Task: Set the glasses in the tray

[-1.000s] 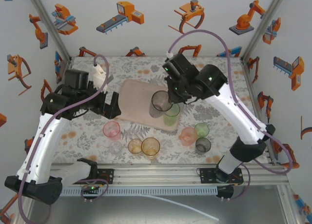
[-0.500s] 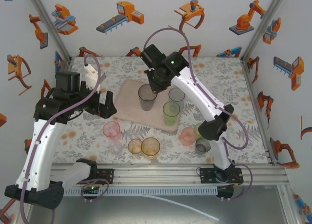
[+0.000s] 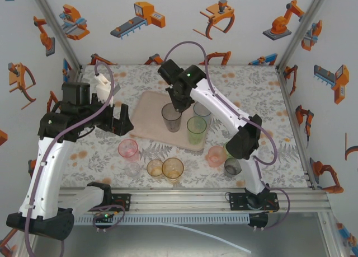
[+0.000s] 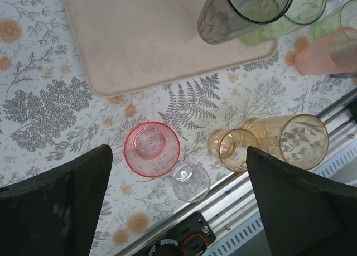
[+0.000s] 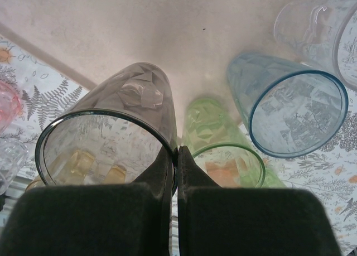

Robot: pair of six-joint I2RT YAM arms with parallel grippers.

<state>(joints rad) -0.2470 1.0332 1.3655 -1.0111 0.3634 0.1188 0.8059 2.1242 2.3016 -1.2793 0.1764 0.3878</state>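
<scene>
Right gripper point(image 5: 174, 153) pinches smoky glass point(image 5: 131, 94) rim — over tray point(image 5: 139, 27); left gripper point(image 3: 122, 121) agape.

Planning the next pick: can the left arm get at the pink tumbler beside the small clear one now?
Probably yes: the left gripper is open, facing down at the upright pink tumbler, nothing between them. The small clear tumbler crowds its near side and may get nudged.
</scene>
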